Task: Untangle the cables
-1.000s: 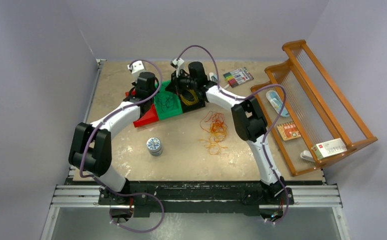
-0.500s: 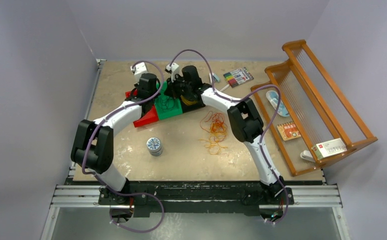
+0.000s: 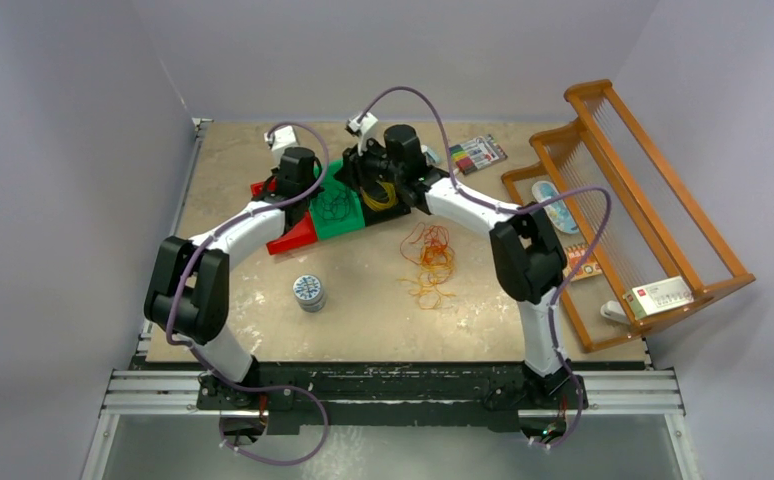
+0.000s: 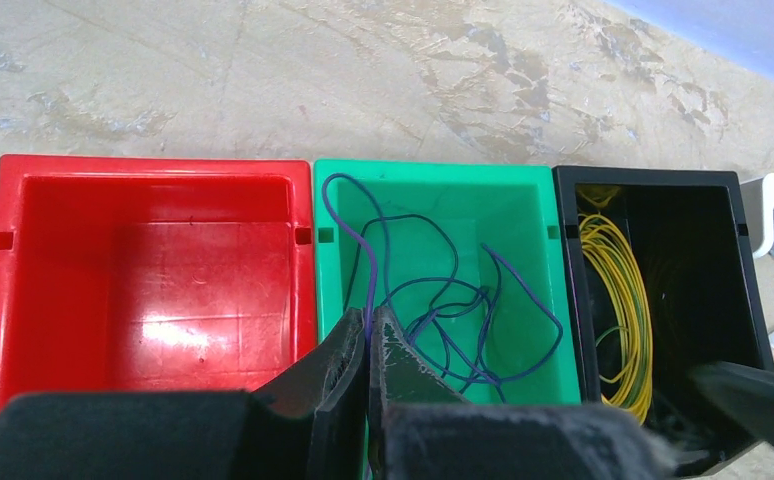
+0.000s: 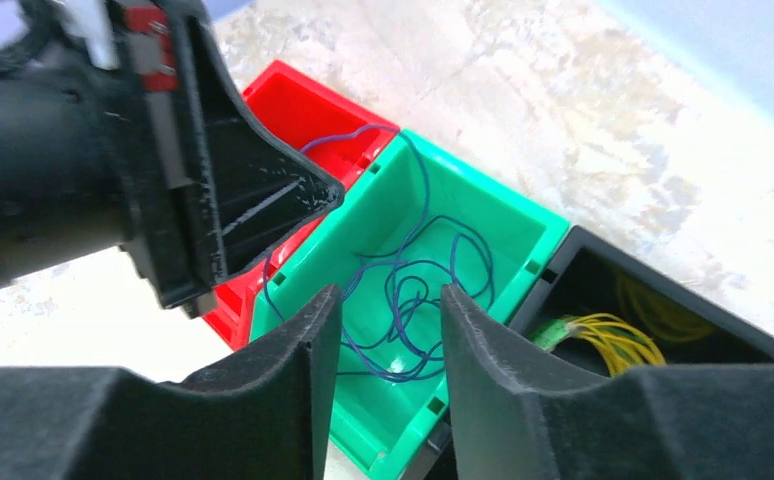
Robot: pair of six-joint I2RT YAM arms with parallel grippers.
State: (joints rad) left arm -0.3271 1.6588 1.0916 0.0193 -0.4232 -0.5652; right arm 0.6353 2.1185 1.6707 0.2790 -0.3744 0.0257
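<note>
Pinching a strand of purple cable over the green bin.
Both arms reached to 3 bins set side by side at the far end of the table (image 3: 363, 310): a red bin (image 4: 153, 165), a green bin (image 4: 433, 170) and a black bin (image 4: 663, 178). The left gripper (image 4: 368, 325) was clenched on 1 strand of the purple cable (image 4: 450, 330), whose loose loops lay inside the green bin. The right gripper (image 5: 388, 300) hung just beside it above the green bin, its jaws parted and grasping nothing. The yellow cable (image 4: 618, 300) lay coiled in the black bin. The orange-red cables (image 3: 428, 260) sat in a loose heap on the table, near the bins.
</note>
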